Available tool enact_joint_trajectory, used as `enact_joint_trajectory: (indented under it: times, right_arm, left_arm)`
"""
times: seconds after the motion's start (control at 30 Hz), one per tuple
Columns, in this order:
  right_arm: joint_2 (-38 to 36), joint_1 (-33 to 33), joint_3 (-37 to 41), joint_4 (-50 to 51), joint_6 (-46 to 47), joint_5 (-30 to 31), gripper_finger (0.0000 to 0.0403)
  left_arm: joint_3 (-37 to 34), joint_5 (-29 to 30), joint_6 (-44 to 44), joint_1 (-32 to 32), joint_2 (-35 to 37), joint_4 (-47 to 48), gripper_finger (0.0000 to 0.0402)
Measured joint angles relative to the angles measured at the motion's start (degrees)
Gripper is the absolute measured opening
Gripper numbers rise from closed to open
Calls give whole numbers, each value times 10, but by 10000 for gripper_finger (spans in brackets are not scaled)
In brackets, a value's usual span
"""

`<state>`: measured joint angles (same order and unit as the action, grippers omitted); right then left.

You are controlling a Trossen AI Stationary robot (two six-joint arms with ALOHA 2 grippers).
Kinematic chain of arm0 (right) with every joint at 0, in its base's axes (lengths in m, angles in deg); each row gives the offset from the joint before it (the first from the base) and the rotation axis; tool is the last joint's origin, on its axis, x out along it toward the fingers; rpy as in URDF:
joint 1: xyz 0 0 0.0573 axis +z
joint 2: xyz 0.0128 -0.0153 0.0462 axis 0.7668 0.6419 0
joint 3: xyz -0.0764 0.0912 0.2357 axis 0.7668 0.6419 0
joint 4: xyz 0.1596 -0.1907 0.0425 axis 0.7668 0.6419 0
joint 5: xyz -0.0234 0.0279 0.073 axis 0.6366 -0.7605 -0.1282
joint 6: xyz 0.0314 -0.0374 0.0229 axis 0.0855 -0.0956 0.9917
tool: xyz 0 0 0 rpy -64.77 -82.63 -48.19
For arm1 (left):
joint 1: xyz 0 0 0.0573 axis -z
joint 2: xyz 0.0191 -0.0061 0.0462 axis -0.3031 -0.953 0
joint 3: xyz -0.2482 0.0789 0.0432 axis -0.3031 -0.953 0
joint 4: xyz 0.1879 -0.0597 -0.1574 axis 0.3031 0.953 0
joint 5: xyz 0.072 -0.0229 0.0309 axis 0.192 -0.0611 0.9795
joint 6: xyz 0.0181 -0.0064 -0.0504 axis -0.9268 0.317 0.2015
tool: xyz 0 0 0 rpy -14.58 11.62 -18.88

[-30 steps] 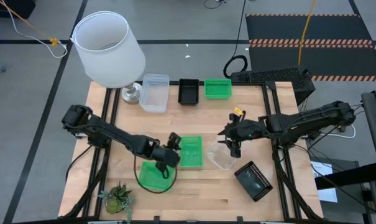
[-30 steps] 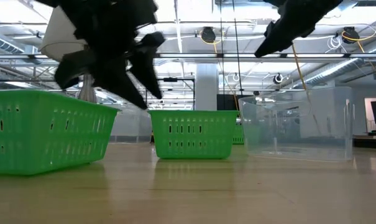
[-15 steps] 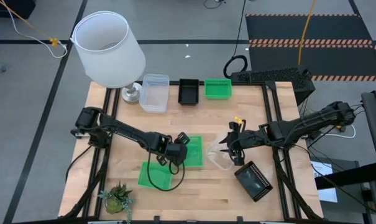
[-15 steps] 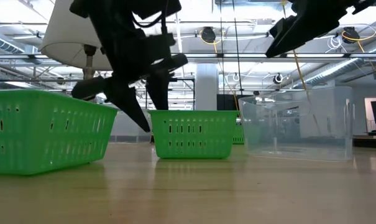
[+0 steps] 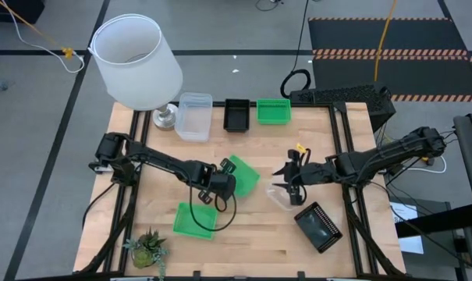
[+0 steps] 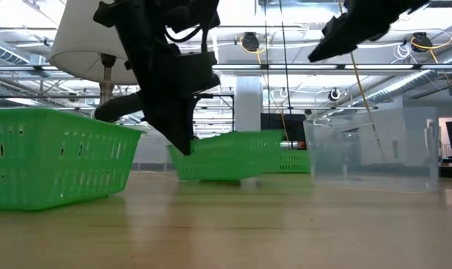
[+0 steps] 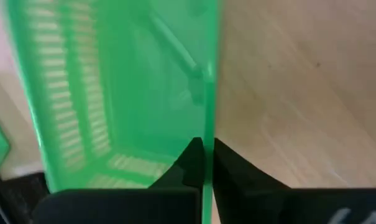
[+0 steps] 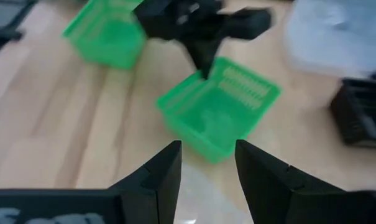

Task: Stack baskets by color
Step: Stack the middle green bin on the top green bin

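The table holds seven baskets in all, counted from the high view: three green ones, namely the green basket at the far edge (image 5: 273, 111), the tilted green basket in the middle (image 5: 243, 173) and the green basket near the front (image 5: 194, 220). There are two black ones, the black basket in the far row (image 5: 236, 115) and the black basket at the front right (image 5: 318, 226), and two clear ones, the clear basket by the lamp (image 5: 193, 116) and the clear basket in the middle right (image 5: 280, 197). Beyond the baskets there are one white lampshade (image 5: 136, 61), one small potted plant (image 5: 147, 248) and two dark robot arms.
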<state>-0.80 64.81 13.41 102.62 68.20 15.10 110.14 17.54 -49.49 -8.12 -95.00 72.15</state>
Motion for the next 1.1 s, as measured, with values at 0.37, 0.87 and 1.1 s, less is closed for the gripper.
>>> enact_joint_trajectory:
  times: [0.37, 0.87, 1.1]
  right_arm:
    - [31, 0, -1, -143, 6, 123, 148]
    - [205, -63, -2, -292, -2, 48, 137]
    - [234, -83, -2, -303, -15, -6, 98]
  left_arm:
    - [0, 32, 57, 0, 21, -3, 22]
    - [0, 34, 127, -31, 47, -107, 11]
    - [-1, 37, 161, -31, 47, -106, 28]
